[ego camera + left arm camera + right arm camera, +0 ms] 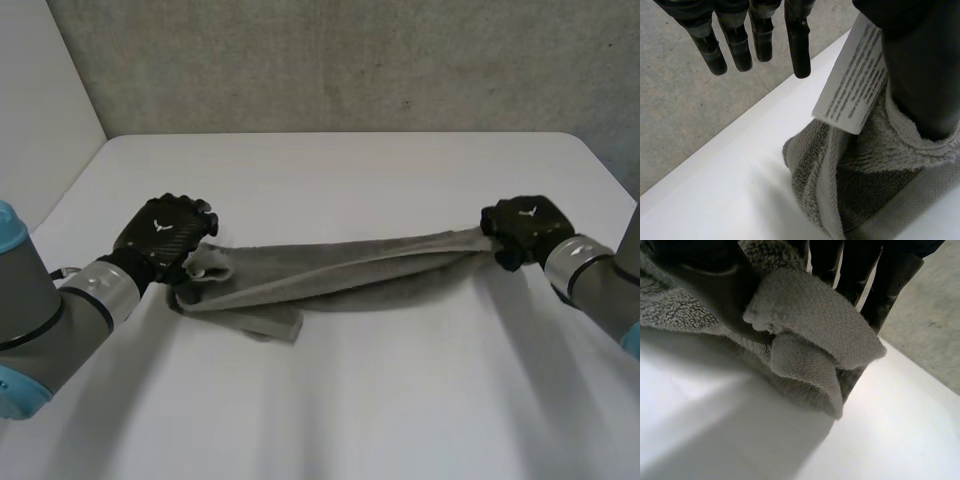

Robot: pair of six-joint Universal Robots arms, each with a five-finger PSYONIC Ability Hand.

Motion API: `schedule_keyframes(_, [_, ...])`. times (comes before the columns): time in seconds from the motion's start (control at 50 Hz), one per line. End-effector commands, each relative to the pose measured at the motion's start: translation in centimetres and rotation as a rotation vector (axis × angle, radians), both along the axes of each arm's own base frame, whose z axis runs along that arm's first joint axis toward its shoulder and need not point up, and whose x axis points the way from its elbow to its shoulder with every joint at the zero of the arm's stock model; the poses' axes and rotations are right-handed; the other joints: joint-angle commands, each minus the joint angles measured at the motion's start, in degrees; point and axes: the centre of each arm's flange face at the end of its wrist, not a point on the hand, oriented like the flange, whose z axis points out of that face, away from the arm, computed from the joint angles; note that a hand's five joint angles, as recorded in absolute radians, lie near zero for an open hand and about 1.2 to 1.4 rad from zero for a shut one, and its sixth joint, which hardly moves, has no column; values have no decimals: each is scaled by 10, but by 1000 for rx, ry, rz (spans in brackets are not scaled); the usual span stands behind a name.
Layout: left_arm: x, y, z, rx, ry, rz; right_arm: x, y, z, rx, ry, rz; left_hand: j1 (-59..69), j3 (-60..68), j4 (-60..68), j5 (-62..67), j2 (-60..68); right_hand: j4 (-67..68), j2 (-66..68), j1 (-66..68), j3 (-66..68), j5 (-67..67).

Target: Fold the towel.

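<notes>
The near half of the bench [330,410] is bare. Just beyond it a loose fold of the towel [340,275] sags onto the surface near the left hand [165,235]. The rest is pulled into a bunched rope, so its long axis runs straight across from hand to hand, one end in each.

In the left wrist view the fingers [799,45] are straight and clear of the cloth. The thumb [920,75] is buried in the towel end beside its label [855,75] and seems to pin it.

The right hand [522,228] pinches the other end between thumb and fingers [890,275].

Neither hand is nearer, so any fold probably means moving one end along that axis, once the cloth is spread. Behind lie the far bench edge and the wall [350,60].
</notes>
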Motion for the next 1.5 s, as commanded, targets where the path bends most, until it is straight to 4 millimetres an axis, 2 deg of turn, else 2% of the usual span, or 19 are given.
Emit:
schedule_keyframes(0.02, [-2,16,-5,32,11,-65,-4,4,13,35,-34,-14,-44,-39,-41,-26,-36,47,55,32,82,48])
schedule_keyframes(0.16, [2,23,3,20,28,-97,-3,5,-3,87,-19,-11,-44,-39,-41,-26,-36,47,55,32,82,48])
schedule_keyframes(0.22, [15,18,10,-2,32,-59,-4,5,-4,91,-19,-11,-47,-42,-44,-30,-39,47,55,32,82,48])
schedule_keyframes(0.3, [38,0,24,-53,42,27,-4,5,-6,97,-19,-12,-46,-40,-42,-28,-38,47,55,32,82,48])
schedule_keyframes(0.32, [39,0,24,-54,42,28,-4,6,-7,100,-18,-11,-46,-40,-42,-28,-38,47,55,32,82,48])
schedule_keyframes(0.36, [59,-15,31,-65,74,105,-3,6,-7,101,-18,-9,-22,-17,-19,-5,-14,47,55,32,82,48])
schedule_keyframes(0.44, [69,-21,31,-38,110,149,-1,8,-7,103,-17,-2,55,61,59,73,63,47,55,32,82,48])
schedule_keyframes(0.5, [67,-17,25,3,132,139,0,9,-8,105,-18,-1,17,22,20,34,25,47,55,32,82,48])
schedule_keyframes(0.52, [62,-11,22,21,139,124,0,9,-7,103,-17,0,-55,-50,-52,-37,-47,47,55,32,82,48])
schedule_keyframes(0.54, [55,-3,19,40,145,94,0,9,-8,106,-17,-2,-61,-55,-57,-43,-53,47,55,32,82,48])
schedule_keyframes(0.6, [48,5,17,53,149,56,0,10,-8,106,-16,-2,-61,-56,-57,-43,-53,47,55,32,82,48])
schedule_keyframes(0.7, [28,29,9,99,163,-74,0,11,-9,112,-15,-2,-59,-54,-56,-42,-51,46,54,31,80,47])
schedule_keyframes(0.9, [20,51,-8,174,156,-135,-1,13,-9,115,-15,-2,-46,-40,-42,-28,-38,43,51,28,77,44])
schedule_keyframes(1.04, [21,57,-20,214,150,-113,-1,13,-10,116,-14,-2,-46,-40,-42,-28,-38,41,49,26,75,42])
schedule_keyframes(1.14, [22,50,-33,253,140,-80,-1,13,-10,118,-14,-2,-44,-39,-41,-26,-36,38,46,22,72,39])
schedule_keyframes(1.2, [15,45,-40,262,123,-73,0,14,-11,121,-14,0,-44,-39,-41,-26,-36,38,46,22,72,39])
schedule_keyframes(1.24, [0,47,-48,273,98,-96,0,16,-12,127,-13,1,-39,-34,-35,-21,-31,35,42,19,69,35])
schedule_keyframes(1.34, [-11,41,-54,251,72,-77,0,17,-13,130,-14,2,-36,-30,-32,-18,-27,33,41,17,67,34])
schedule_keyframes(1.5, [-24,35,-51,184,67,-81,0,17,-13,130,-10,5,37,42,40,54,45,29,37,14,64,30])
